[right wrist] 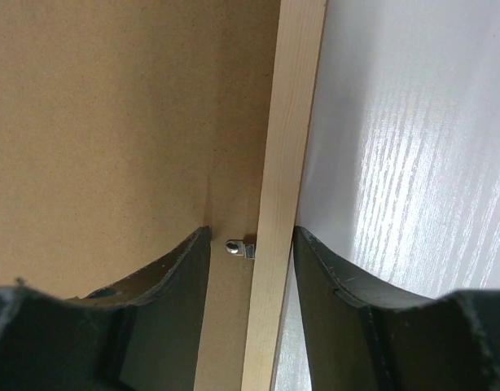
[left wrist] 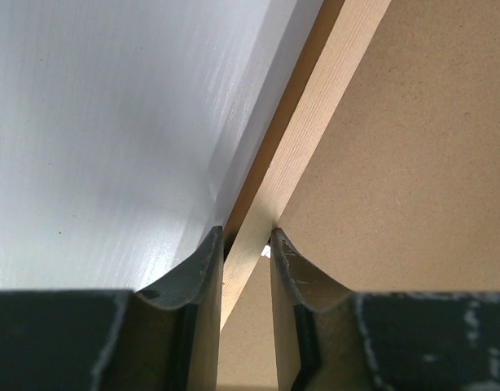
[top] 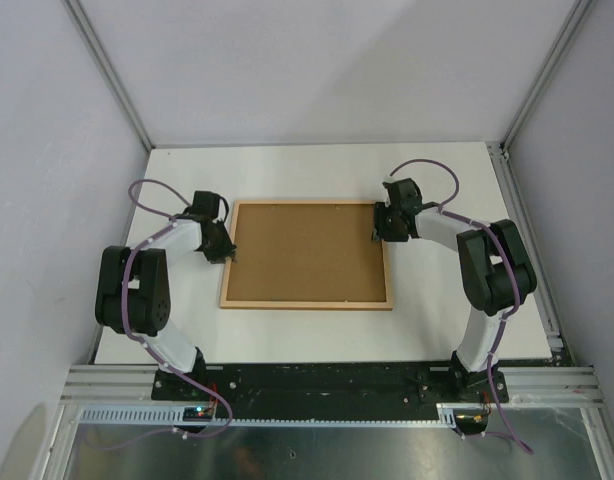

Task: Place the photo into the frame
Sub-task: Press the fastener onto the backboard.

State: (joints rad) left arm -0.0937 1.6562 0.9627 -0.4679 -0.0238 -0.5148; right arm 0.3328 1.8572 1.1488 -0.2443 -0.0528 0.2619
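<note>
Thin-railed light wooden rectangular frame (top: 307, 303) lies back-up on a white surface (top: 287, 175), between the left hand (top: 224, 250) and the right hand (top: 382, 222).
Overhead: one hand at each side rail. Left wrist: left hand (left wrist: 246, 236) pinches the rail between its fingers. Right wrist: right hand (right wrist: 250, 236) half open astride the rail, holding nothing.

Bright, even overhead light leaves only faint shadows on the glossy white surface (top: 287, 170), streaky glare crosses it in both wrist views, and nearest foregrounds look soft.
</note>
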